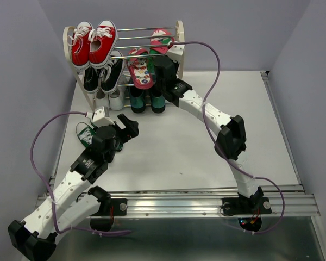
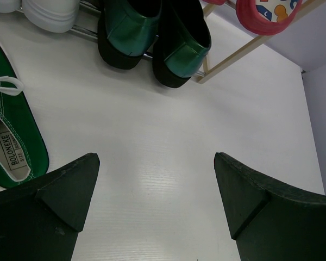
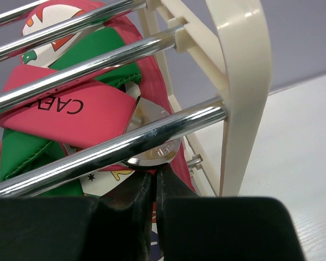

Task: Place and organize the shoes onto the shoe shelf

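A white table (image 1: 206, 152) carries a shoe shelf (image 1: 179, 33) at its far left corner, and one green sneaker (image 1: 85, 134) lies on the tabletop near the front of the shelf's left end. On the shelf's top rods sit red sneakers (image 1: 93, 43) at the left and a pink flip-flop (image 1: 162, 39) at the right; the middle rods hold black sneakers (image 1: 103, 76) at the left with a second flip-flop (image 1: 140, 69) beside them. At the bottom of the shelf a white-toed shoe (image 1: 115, 99) stands left of dark green loafers (image 1: 146, 100).

green sneaker (image 2: 13, 128): cut by left edge | loafers (image 2: 131, 31): toes cut off
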